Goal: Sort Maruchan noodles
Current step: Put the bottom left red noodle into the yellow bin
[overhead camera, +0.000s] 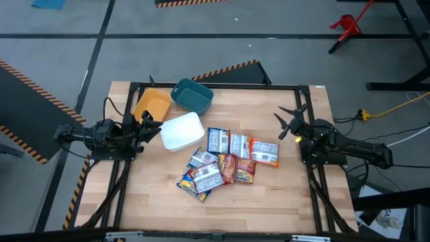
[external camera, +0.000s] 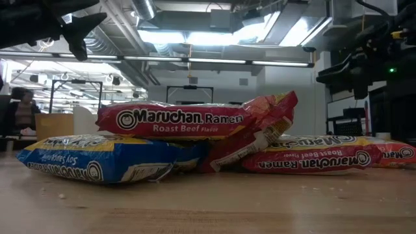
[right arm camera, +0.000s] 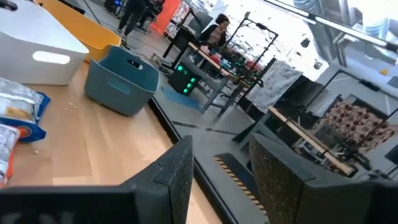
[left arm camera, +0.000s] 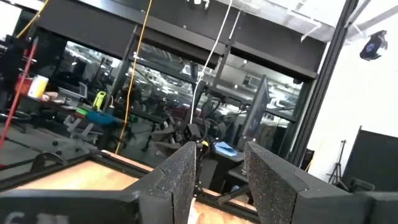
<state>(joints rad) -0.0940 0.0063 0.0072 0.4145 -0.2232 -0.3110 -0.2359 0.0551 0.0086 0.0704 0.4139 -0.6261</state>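
Note:
Several Maruchan noodle packets (overhead camera: 225,161) lie in a loose, overlapping pile on the middle of the wooden table, printed blue-white, red-orange and orange-silver. In the low view a red Roast Beef packet (external camera: 175,120) rests on a blue packet (external camera: 97,159) and leans on another red one (external camera: 312,159). My left gripper (overhead camera: 153,125) hovers open at the table's left side, next to the white bin. My right gripper (overhead camera: 285,123) hovers open at the right side, right of the pile. Each wrist view shows a gap between its own fingers, the left gripper (left arm camera: 217,180) and the right gripper (right arm camera: 221,174).
Three bins stand left of and behind the pile: a yellow bin (overhead camera: 152,104), a teal bin (overhead camera: 192,95) and a white bin (overhead camera: 182,130), also seen as the white bin (right arm camera: 37,59) and the teal bin (right arm camera: 121,81). Bare wood lies along the near edge (overhead camera: 222,212). A person (external camera: 25,110) sits far behind the table.

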